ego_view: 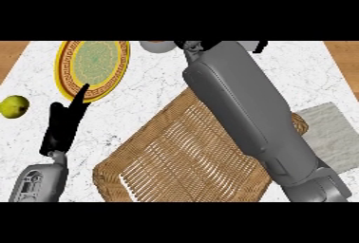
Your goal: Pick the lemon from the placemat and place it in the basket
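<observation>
A woven wicker basket (184, 159) lies on the marble counter at the middle, partly under my right forearm. The forearm crosses it from the lower right up to the top edge, where only black bits of my right hand (194, 46) show. What that hand touches or holds is hidden. No lemon shows on the grey placemat (328, 135) at the right. A yellow-green fruit (14, 106) rests on the counter at the far left. My left hand (64, 124) stands open at the lower left, fingers straight up, between the fruit and the basket.
A round plate (92, 66) with a yellow and brown patterned rim sits at the upper left, just above my left hand's fingertips. A pale rounded object (157, 46) is cut off at the top edge beside my right hand. Wooden strips border the counter's far corners.
</observation>
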